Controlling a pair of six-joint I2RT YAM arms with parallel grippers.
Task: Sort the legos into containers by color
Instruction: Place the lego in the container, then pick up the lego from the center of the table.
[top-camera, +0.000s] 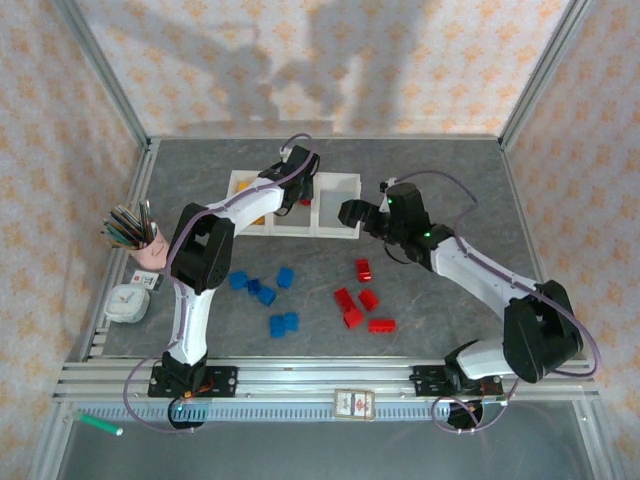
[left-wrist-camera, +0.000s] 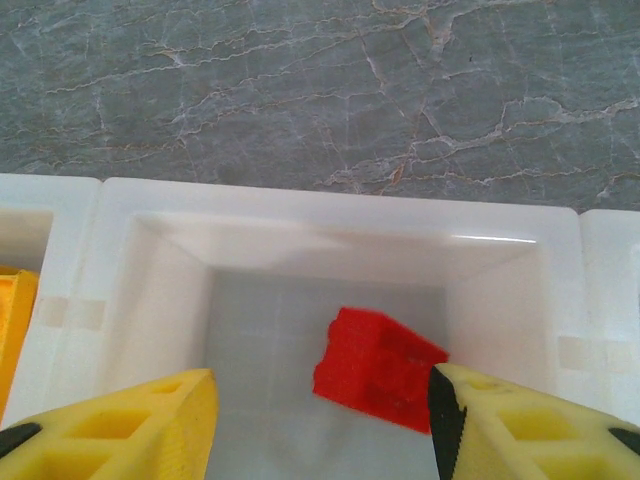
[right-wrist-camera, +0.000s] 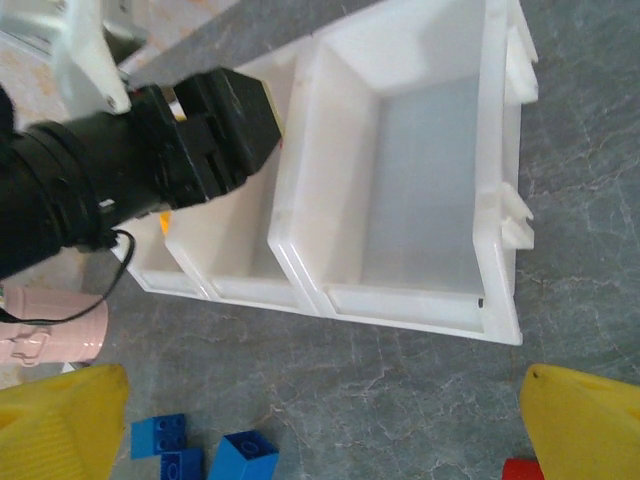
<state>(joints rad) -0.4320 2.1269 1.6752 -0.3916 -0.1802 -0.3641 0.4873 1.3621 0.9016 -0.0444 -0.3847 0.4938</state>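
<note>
Step in hand: deposit. The left gripper (left-wrist-camera: 320, 440), jaws parted, is positioned over the middle compartment of the containers (top-camera: 345, 178) by the table's (top-camera: 450, 180) far edge. A red lego (left-wrist-camera: 378, 370) is released inside. The right gripper (top-camera: 352, 213) is spread and empty. Next, a loose lego (top-camera: 381, 325) toward the near edge is to be grasped.

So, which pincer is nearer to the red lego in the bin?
Left. The left pincer is above the red lego; the right pincer hovers by the containers' right end.
</note>
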